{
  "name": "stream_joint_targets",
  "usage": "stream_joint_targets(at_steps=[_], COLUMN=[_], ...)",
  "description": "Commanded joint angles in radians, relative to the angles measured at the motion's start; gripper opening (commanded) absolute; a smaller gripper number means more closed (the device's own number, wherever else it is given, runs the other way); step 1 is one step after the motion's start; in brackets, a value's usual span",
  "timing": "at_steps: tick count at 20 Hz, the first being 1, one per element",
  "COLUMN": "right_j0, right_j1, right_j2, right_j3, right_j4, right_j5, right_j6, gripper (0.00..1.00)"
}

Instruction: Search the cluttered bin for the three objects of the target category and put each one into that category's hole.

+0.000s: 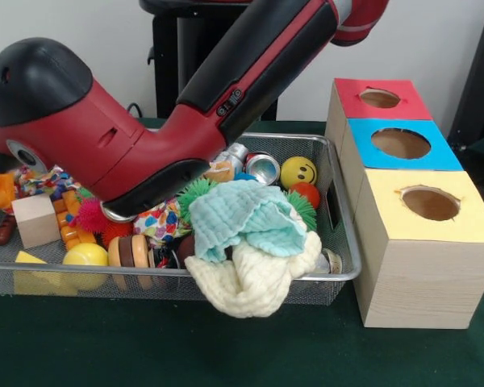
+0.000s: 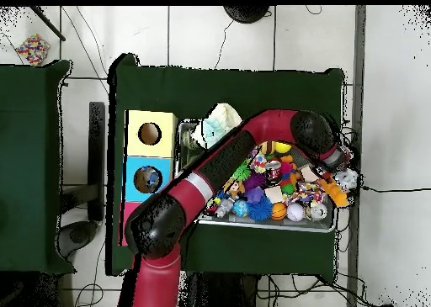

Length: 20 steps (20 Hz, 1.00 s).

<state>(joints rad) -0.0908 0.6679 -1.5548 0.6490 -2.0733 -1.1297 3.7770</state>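
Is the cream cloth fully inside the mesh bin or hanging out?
Hanging out: the cream cloth drapes over the front rim of the mesh bin, under the teal cloth.

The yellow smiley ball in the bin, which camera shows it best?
The front view. There the yellow smiley ball sits unobstructed near the bin's right wall, its face turned to the camera. In the overhead view the arm crosses that part of the bin, and I cannot pick the ball out.

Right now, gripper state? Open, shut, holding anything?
Gripper: visible only in the overhead view. The arm reaches over the bin and its fingers are hard to make out, but the gripper is open, holding nothing.
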Motion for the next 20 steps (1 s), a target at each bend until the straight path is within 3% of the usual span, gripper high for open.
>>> stream_joint_targets(at_steps=[1,11,20], right_j0=[0.005,0.017,0.041], right_j1=[0.036,0.022,0.007], right_j2=[-0.069,-0.114,-0.136], right_j3=[-0.018,-0.055,-0.028], right_j4=[-0.008,0.027,0.024], right_j5=[-0.196,-0.348,-0.465], right_j6=[0.347,0.432,0.458], gripper=[1.00,1.00,1.00])
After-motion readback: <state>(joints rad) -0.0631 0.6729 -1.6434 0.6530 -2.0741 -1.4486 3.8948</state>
